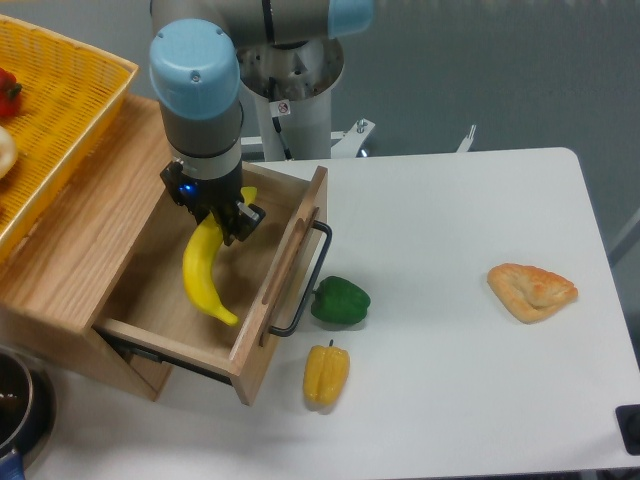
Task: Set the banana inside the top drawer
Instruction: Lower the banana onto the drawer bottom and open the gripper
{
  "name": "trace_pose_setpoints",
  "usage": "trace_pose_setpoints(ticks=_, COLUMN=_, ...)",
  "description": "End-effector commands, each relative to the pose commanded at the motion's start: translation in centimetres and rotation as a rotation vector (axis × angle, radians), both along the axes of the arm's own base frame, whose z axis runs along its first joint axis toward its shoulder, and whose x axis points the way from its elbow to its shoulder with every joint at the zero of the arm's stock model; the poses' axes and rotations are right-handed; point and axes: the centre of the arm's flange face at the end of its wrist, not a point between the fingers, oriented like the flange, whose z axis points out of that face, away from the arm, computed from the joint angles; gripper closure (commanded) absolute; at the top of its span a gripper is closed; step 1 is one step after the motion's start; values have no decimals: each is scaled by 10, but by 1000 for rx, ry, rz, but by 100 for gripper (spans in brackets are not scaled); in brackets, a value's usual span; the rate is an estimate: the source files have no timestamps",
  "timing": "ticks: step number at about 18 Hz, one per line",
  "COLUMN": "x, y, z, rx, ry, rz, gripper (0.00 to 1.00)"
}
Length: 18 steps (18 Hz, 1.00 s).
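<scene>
White tabletop (pixel 450 400) stretching out to the right, grey wall behind, and over on the left a light wooden cabinet (pixel 70 250) with the top drawer (pixel 255 310) pulled wide open, its black bar handle (pixel 305 285) poking toward the middle of the table; the gripper (pixel 225 215) hangs right over that open drawer, jaws clenched on the banana (pixel 205 275) near its upper, stem end; the fruit dangles from there, long body curving down and toward the near side, tip low inside the drawer space, though whether it touches the drawer floor I cannot tell; it looks light and fairly stiff, smooth-skinned and so a little slippery, and held near one end it will likely want to swing or pivot in the grip; a hold closer to the middle of the curve would steady it, but for a short drop this one seems good enough; squeezing harder risks bruising if it is real fruit; outside the drawer, just beyond the handle, sits a green pepper (pixel 340 300), with a yellow pepper (pixel 326 373) nearer the front edge, both well clear of the action; far right lies a pastry (pixel 532 290); a yellow basket (pixel 50 120) rests on top of the cabinet at far left
</scene>
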Motion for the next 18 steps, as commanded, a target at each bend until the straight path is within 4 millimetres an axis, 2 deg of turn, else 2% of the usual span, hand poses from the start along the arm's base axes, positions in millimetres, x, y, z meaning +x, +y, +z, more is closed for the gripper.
trace_pose_setpoints(ticks=11, x=-4, y=4, z=-4, rx=17, ry=15, rz=8, gripper=81)
trace_pose_setpoints(ticks=12, x=-5, y=4, z=-5, rx=16, ry=14, rz=8, gripper=78)
trace_pose_setpoints(ticks=18, x=-5, y=4, z=-4, rx=20, ry=17, rz=0, gripper=49)
